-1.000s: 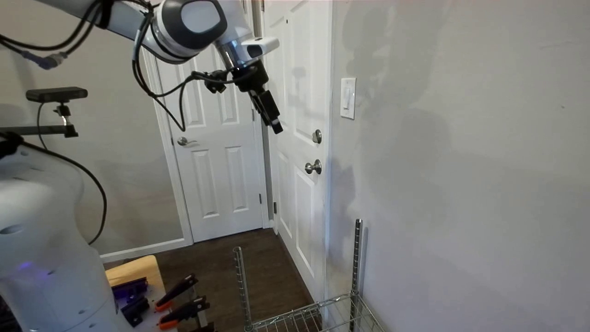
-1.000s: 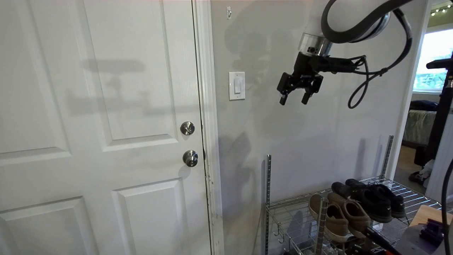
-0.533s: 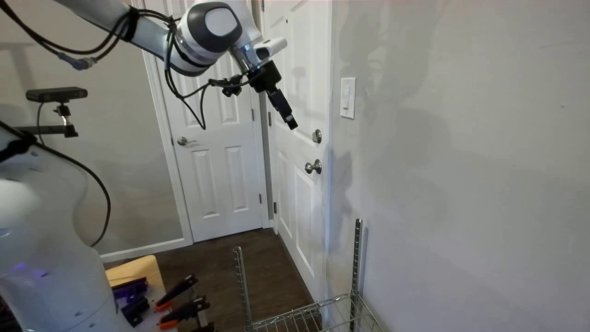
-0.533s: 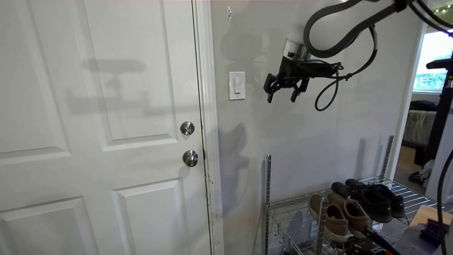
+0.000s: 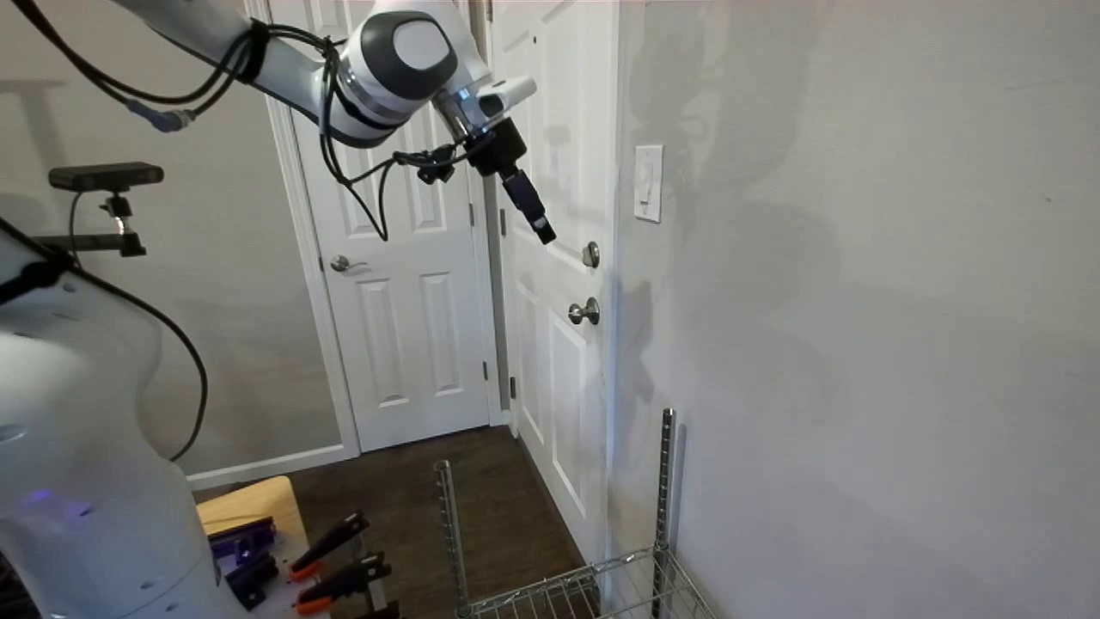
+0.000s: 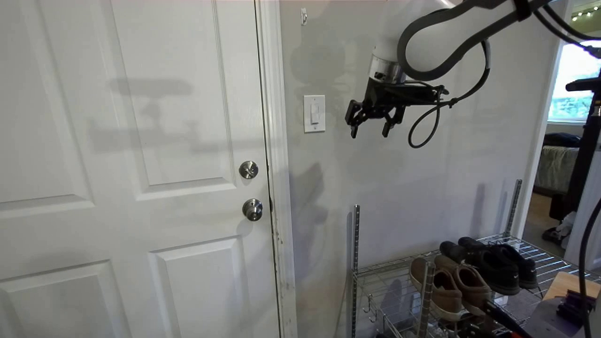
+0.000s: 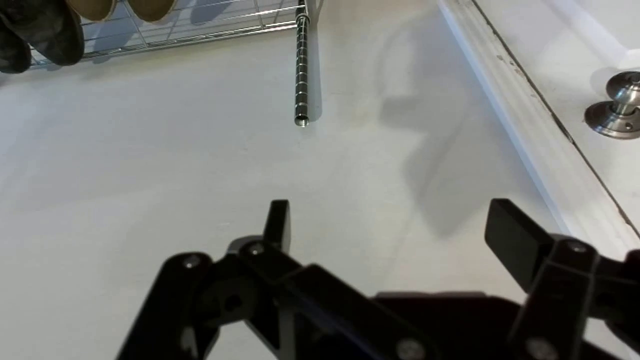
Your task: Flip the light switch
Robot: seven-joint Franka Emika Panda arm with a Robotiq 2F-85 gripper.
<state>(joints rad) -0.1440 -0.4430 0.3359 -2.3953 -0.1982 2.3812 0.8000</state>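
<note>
The light switch, a white upright plate with a switch in its middle, is on the grey wall beside the door frame. It shows in both exterior views (image 5: pixel 649 183) (image 6: pixel 314 113) and is out of the wrist view. My black gripper hangs tilted downward, apart from the plate, in both exterior views (image 5: pixel 545 234) (image 6: pixel 370 133). In an exterior view it is to the right of the plate, with its fingertips near the plate's bottom edge. In the wrist view my gripper (image 7: pixel 389 215) has its fingers wide apart with only bare wall seen between them.
A white door (image 6: pixel 188 225) with a metal knob (image 6: pixel 252 210) and a deadbolt (image 6: pixel 248 170) stands beside the switch. Below is a wire rack (image 6: pixel 389 270) with upright posts (image 6: pixel 356 244) and several shoes (image 6: pixel 446 291). Clamps (image 5: pixel 344 580) lie near the robot's base.
My arm has moved toward the switch: leftward in an exterior view, rightward in another. Most of the motion is in the first half second. The fingers stay apart.
</note>
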